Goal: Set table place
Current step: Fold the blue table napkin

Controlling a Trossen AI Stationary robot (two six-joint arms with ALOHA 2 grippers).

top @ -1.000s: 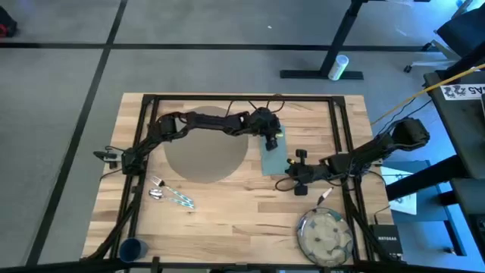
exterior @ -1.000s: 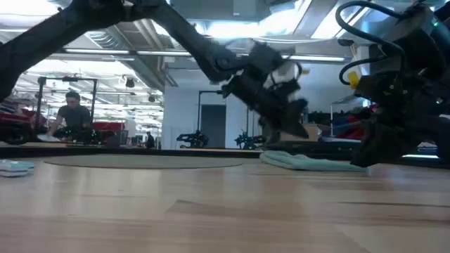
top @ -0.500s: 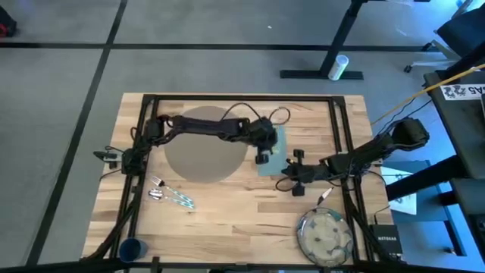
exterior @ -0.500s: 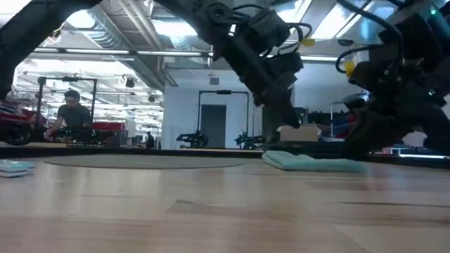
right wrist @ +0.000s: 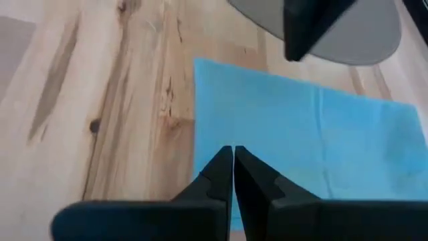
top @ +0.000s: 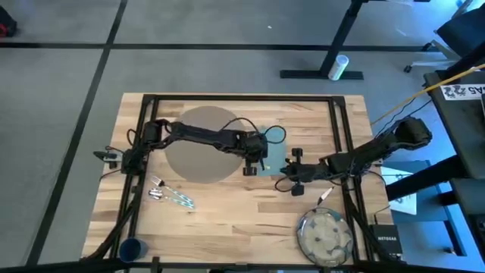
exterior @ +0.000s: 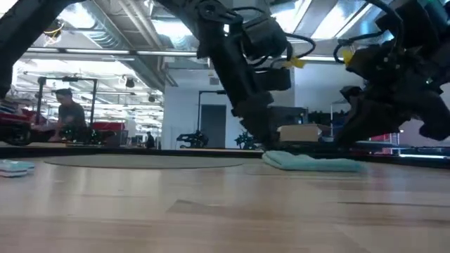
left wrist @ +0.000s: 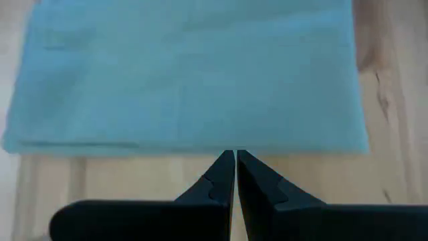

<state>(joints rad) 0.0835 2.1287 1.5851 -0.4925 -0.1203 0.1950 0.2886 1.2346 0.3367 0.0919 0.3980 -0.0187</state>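
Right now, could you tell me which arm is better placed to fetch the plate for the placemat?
Probably the right: the right gripper is nearer the plate at the table's right front. The left gripper sits between napkin and placemat.

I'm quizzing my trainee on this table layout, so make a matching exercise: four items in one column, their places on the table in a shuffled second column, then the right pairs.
Items:
1. teal napkin
2. speckled plate
3. dark-blue cup
4. cutlery

Places on the table, as the high view shows them:
A. bottom left corner
B. just right of the round placemat, between the two arms
C. bottom right, near the edge
D. below the placemat, toward the left

Pairs: 1-B, 2-C, 3-A, 4-D
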